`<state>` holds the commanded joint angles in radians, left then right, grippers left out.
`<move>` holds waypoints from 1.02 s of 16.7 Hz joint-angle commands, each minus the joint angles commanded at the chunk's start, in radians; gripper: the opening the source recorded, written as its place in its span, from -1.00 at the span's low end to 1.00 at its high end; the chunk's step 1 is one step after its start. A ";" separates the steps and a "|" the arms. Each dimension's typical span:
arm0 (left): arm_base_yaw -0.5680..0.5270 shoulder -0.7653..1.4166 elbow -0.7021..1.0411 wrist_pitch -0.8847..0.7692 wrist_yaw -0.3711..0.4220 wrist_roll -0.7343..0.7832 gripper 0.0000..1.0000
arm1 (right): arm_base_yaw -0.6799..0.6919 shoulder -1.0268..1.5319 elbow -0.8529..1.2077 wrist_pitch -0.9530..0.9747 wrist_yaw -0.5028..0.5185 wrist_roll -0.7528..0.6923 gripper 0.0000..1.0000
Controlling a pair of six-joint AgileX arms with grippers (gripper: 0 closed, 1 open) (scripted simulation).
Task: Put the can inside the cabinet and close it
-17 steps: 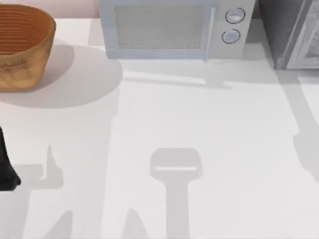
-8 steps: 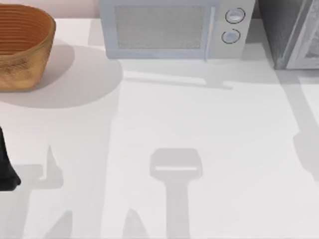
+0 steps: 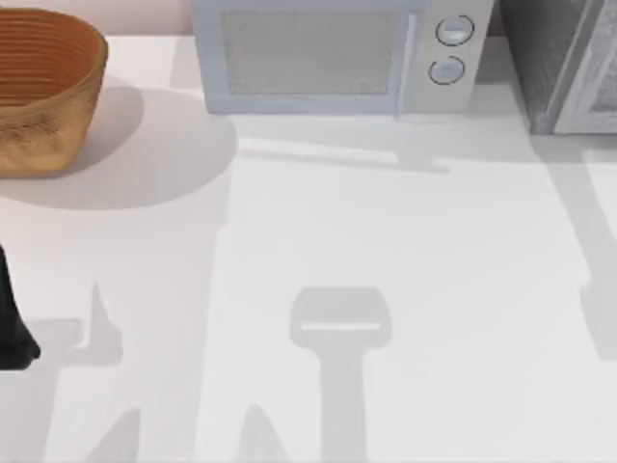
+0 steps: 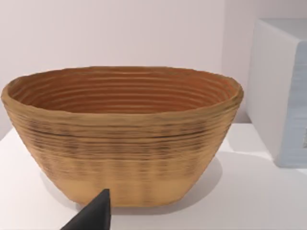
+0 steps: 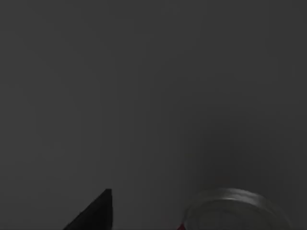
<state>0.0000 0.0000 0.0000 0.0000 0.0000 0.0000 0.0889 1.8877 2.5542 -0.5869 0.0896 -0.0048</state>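
Can [image 5: 235, 208] sits in dim grey space just beside right gripper's dark fingertip [image 5: 98, 211], likely inside cabinet [image 3: 554, 63], right of microwave [image 3: 328, 58]. Rigid, light, slick metal; best gripped mid-body. Left arm [image 3: 12, 323] parked, facing basket [image 4: 122, 134]. Both pincers' spread: cannot tell.

Top view: we see the white desk [image 3: 405, 241] brightly and evenly lit. Soft grey shadows cross it; a broad one spreads from the woven basket [image 3: 43, 92] toward the desk's middle, a thin band lies before the microwave [image 3: 328, 58]. Edges look slightly soft throughout. Left wrist view: bright, with a faint shadow under the basket. Right wrist view is dark.
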 joint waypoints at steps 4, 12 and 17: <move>0.000 0.000 0.000 0.000 0.000 0.000 1.00 | -0.014 -0.313 -0.353 0.122 -0.039 -0.022 1.00; 0.000 0.000 0.000 0.000 0.000 0.000 1.00 | -0.049 -1.090 -1.453 0.385 -0.098 -0.041 1.00; 0.000 0.000 0.000 0.000 0.000 0.000 1.00 | -0.070 -1.520 -2.077 0.506 -0.106 -0.028 1.00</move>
<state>0.0000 0.0000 0.0000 0.0000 0.0000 0.0000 0.0185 0.3679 0.4774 -0.0811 -0.0168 -0.0329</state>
